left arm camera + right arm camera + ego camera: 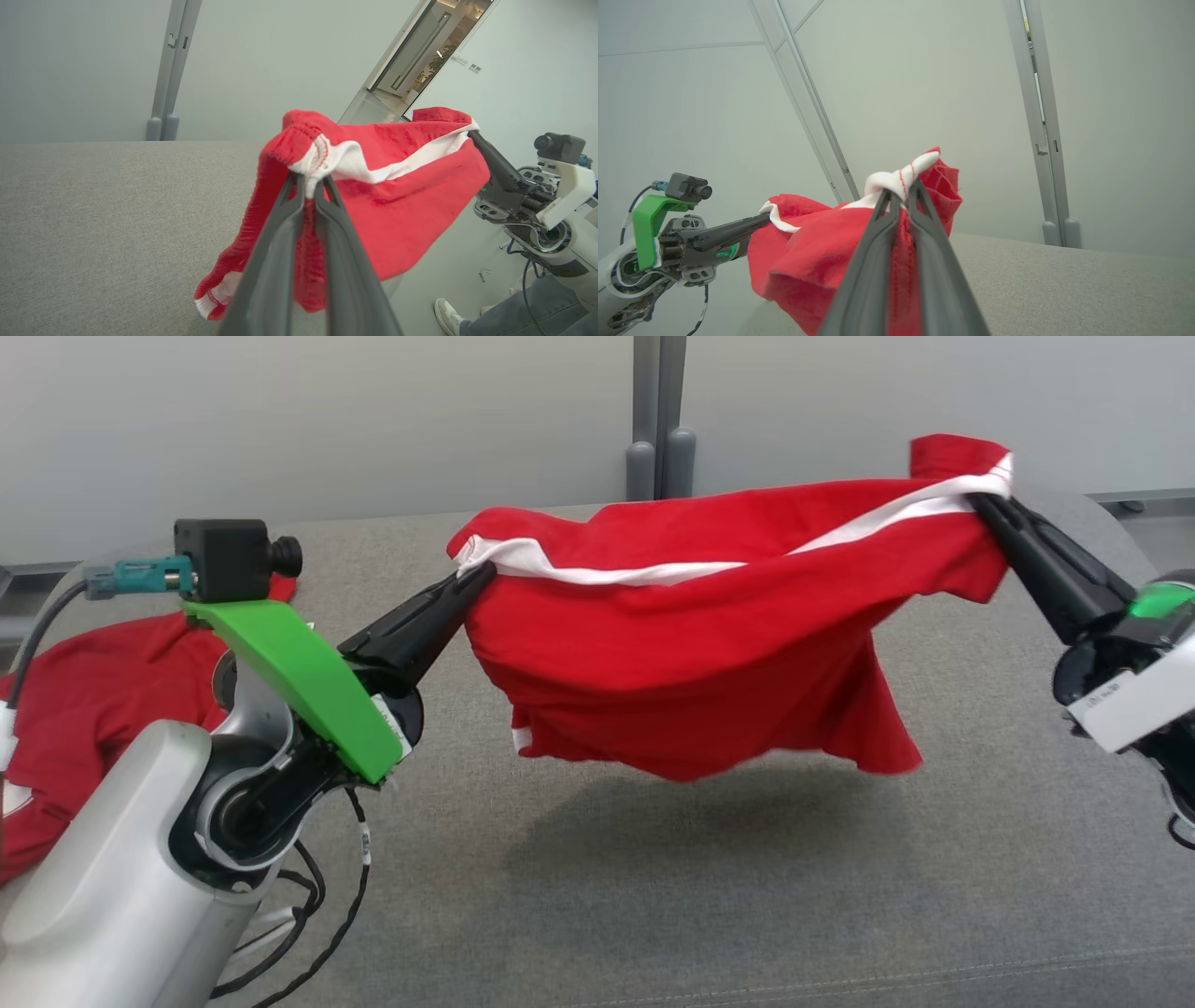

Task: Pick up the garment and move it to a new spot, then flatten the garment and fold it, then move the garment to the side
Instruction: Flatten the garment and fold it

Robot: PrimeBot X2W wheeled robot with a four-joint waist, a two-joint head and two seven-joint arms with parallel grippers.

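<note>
Across its middle, the grey tabletop (pixel 747 896) is catching the garment's shadow. At the near left corner the left arm is reaching up and inward. Beside it, by the left edge, a second red garment (pixel 84 709) is lying crumpled.

Farther in, the left jaws are pressing together on a bunched end of the white band of the red garment (pixel 709 653). Toward the right edge, the right jaws are pinching the band's other end in the same way. The garment is hanging between them over the middle of the tabletop. It is sagging in loose folds rather than spreading flat, and its lowest hem is appearing to hang free of the surface. Beyond the far edge, a grey post (pixel 660 429) is standing against the wall.

I am judging the pick-up done and the carry to a new spot under way. Laying the garment down, flattening it, folding it and moving it aside are all remaining.
</note>
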